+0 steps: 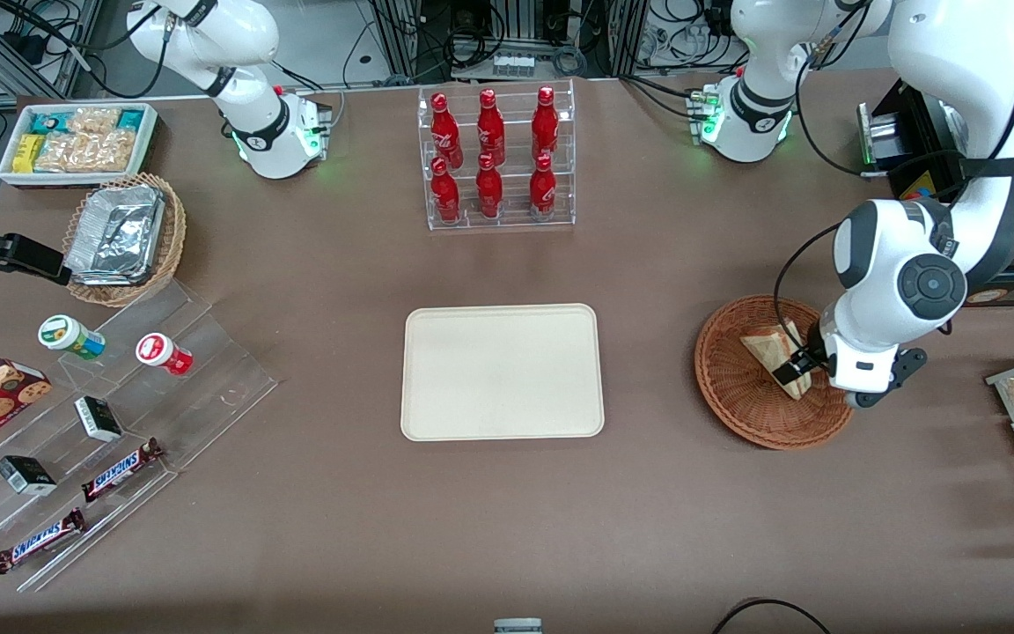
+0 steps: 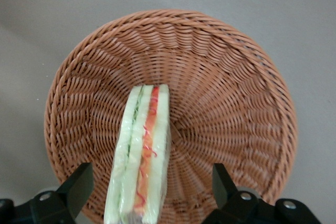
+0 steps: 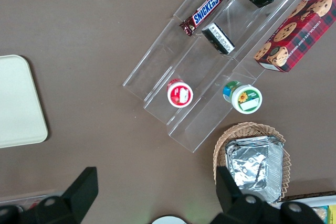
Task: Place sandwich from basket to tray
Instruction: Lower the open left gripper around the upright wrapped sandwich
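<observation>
Sandwich (image 2: 143, 156) in basket (image 2: 226, 77), between spread end effector (image 2: 149, 184) fingers.

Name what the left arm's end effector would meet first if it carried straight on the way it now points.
Probably the sandwich: the open end effector hovers over the basket with fingers either side of it.

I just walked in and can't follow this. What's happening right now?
Gripper open, fingers either side of the sandwich. Sandwich not yet lifted, in the basket. Tray bare; nothing on the table between them.
</observation>
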`<move>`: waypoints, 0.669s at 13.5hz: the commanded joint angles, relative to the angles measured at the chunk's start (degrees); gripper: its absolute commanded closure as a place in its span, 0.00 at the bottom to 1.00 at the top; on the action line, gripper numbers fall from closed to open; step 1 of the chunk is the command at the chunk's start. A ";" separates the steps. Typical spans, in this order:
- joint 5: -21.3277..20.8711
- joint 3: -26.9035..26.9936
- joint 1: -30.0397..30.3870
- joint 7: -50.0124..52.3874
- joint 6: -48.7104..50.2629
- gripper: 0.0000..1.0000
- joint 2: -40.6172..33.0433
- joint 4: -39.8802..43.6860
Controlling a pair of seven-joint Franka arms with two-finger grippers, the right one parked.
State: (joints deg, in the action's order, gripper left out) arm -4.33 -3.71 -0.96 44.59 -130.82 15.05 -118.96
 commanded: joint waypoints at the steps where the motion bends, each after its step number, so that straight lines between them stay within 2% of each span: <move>1: -0.76 0.11 -0.18 4.53 -6.01 0.00 -2.04 -5.75; 9: -0.76 0.02 -0.97 7.97 -5.67 0.00 -1.95 -7.52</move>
State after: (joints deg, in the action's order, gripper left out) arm -4.33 -3.82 -1.37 50.76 -136.13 15.01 -124.50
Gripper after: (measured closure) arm 0.000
